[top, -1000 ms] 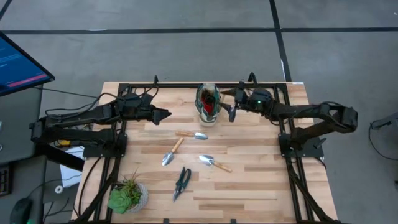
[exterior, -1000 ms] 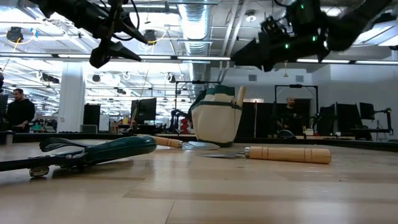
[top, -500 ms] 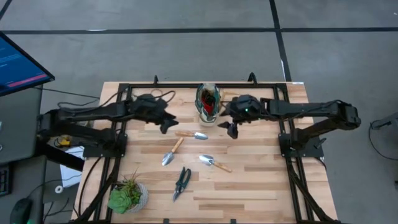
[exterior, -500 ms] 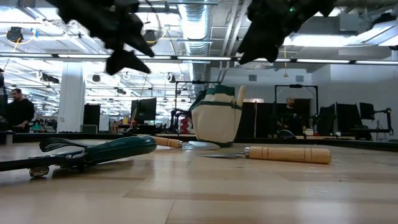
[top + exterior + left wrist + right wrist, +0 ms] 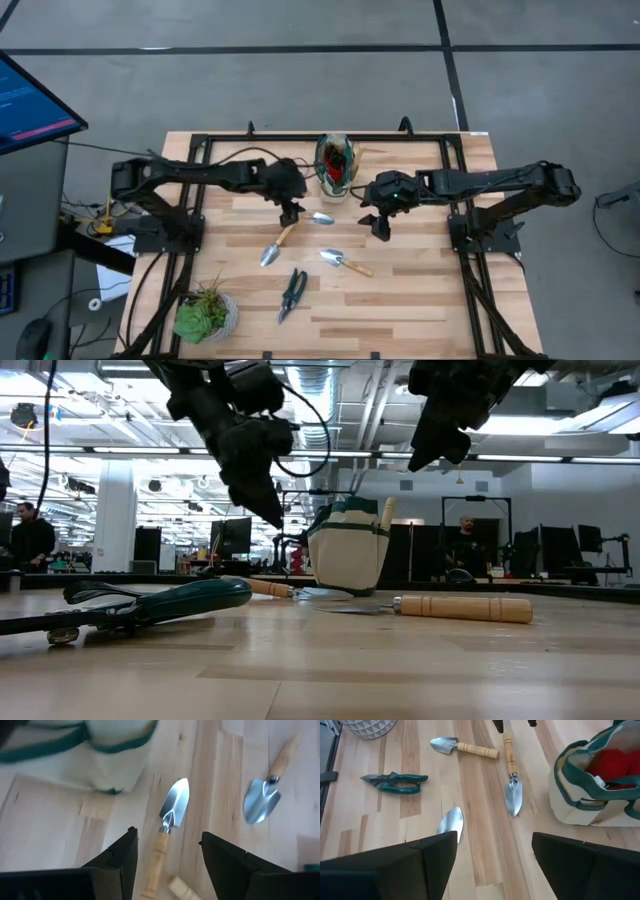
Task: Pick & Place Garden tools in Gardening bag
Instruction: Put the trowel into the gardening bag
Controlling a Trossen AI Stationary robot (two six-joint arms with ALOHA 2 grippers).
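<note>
The green-and-cream gardening bag (image 5: 335, 165) stands upright at the far middle of the table, with a red item (image 5: 607, 765) inside. Three wooden-handled trowels lie flat in front of it: a narrow one (image 5: 310, 217), one toward the left (image 5: 275, 245) and one toward the right (image 5: 345, 262). Dark-handled shears (image 5: 292, 293) lie nearer the front edge. My left gripper (image 5: 167, 836) hangs open above the narrow trowel's handle (image 5: 157, 855), clear of it in the low view (image 5: 270, 510). My right gripper (image 5: 380, 228) hangs open in the air to the right of the trowels, tilted down.
A white pot with a green plant (image 5: 208, 315) stands at the near left corner. A black frame (image 5: 455, 190) runs along the table's sides, where the arm bases stand. Bare wood lies at the near right (image 5: 420, 310).
My left gripper has swung toward the table's right and near side, come down and rolled, and now hangs over the narrow trowel. My right gripper has drawn away from the bag toward the near edge and tipped downward. No tool has moved.
</note>
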